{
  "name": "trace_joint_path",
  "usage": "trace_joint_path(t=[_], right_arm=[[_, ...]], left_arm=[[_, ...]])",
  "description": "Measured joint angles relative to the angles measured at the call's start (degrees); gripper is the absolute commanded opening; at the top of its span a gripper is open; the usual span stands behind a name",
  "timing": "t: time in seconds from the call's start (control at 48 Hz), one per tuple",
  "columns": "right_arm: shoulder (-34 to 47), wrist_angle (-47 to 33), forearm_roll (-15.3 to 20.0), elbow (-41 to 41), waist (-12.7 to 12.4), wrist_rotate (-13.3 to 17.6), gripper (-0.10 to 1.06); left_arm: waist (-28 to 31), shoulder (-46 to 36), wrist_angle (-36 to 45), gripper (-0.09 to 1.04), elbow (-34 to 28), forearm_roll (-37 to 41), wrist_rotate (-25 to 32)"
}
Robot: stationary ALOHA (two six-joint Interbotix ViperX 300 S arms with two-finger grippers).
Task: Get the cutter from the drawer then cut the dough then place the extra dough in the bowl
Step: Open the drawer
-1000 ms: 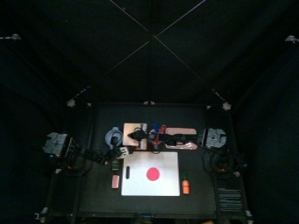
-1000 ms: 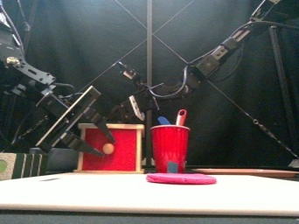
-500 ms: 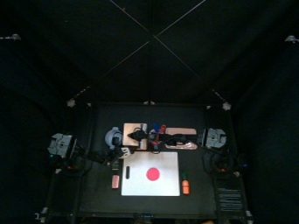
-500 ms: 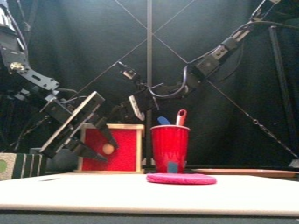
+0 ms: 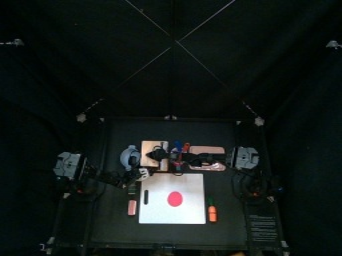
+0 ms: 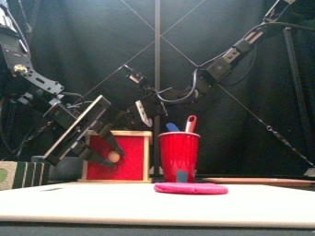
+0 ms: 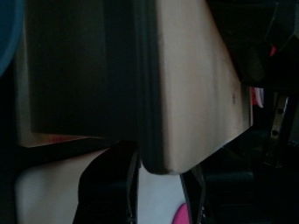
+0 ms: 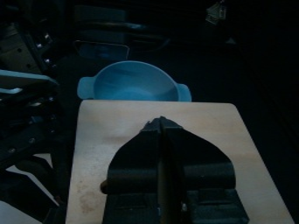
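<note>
The pale wooden box [image 5: 156, 150] stands at the back of the table, its red drawer front [image 6: 129, 164] facing forward and closed. My left gripper [image 6: 110, 155] reaches in from the left, its jaws close together on either side of the drawer knob [image 6: 113, 158]. In the left wrist view the left gripper [image 7: 162, 179] sits at the box's [image 7: 176, 79] edge. My right gripper [image 8: 163, 129] is shut, tips down on the box top [image 8: 103, 166]. The red dough disc [image 5: 174, 197] lies on the white board [image 5: 154, 210]. No cutter shows.
The blue-grey bowl [image 5: 130, 155] sits left of the box, beyond it in the right wrist view [image 8: 135, 83]. A red cup [image 6: 179, 152] with two toy knives stands right of the box. An orange toy [image 5: 211, 213] and a small red one [image 5: 131, 207] flank the board.
The left arm's upper links have shifted a little down and to the right, while its gripper stays at the drawer front. The right arm and the drawer have not moved.
</note>
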Motion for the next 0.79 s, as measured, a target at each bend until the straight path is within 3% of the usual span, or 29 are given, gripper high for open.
trace_joint_path(t=[0.792], right_arm=[[-0.1, 1.8, 0.0, -0.4, 0.0, 0.0, 0.17]], left_arm=[[-8.1, -1.1, 3.3, 0.56, 0.3, -2.0, -0.4]])
